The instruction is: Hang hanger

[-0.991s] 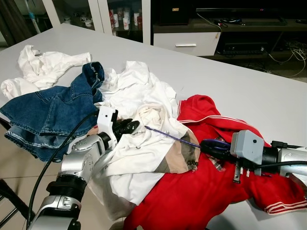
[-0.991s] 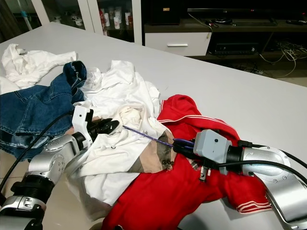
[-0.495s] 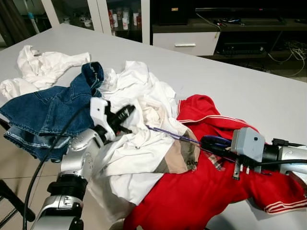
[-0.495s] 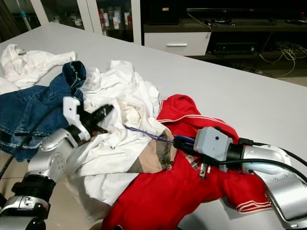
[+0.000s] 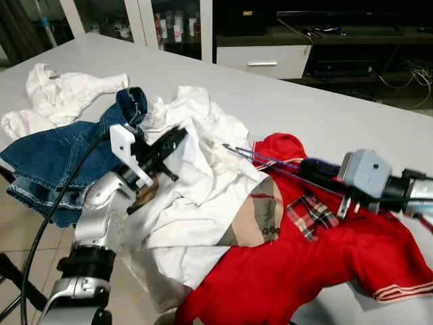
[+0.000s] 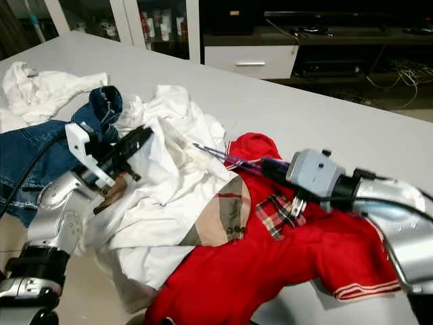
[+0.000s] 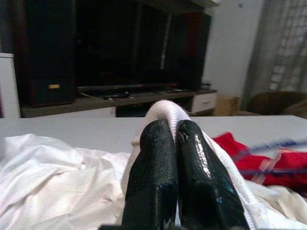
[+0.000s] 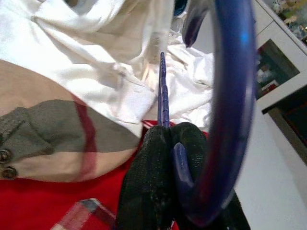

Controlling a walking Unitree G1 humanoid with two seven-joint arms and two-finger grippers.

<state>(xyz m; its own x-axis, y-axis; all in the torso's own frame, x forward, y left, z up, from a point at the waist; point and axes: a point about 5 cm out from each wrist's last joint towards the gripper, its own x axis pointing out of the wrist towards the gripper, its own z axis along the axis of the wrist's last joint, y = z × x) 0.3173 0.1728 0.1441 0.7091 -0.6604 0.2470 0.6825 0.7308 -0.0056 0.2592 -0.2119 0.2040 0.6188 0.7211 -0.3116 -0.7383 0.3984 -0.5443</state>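
Left eye view: grey desk (image 5: 352, 122) carrying a heap of clothing. White shirt (image 5: 203, 196) with a check-lined placket at centre; red top (image 5: 304, 257) beside it under the right arm; blue denim garment (image 5: 61, 156) and a further white garment (image 5: 61, 95) toward the left. Left gripper (image 5: 177, 135), jaws closed on a fold of the white shirt, held raised above the heap. Right gripper (image 5: 308, 166), jaws clamped on the blue hanger (image 8: 225, 96); the hanger's thin bars reach over the red top toward the white shirt. Dark cabinets (image 5: 325, 34) behind the desk.
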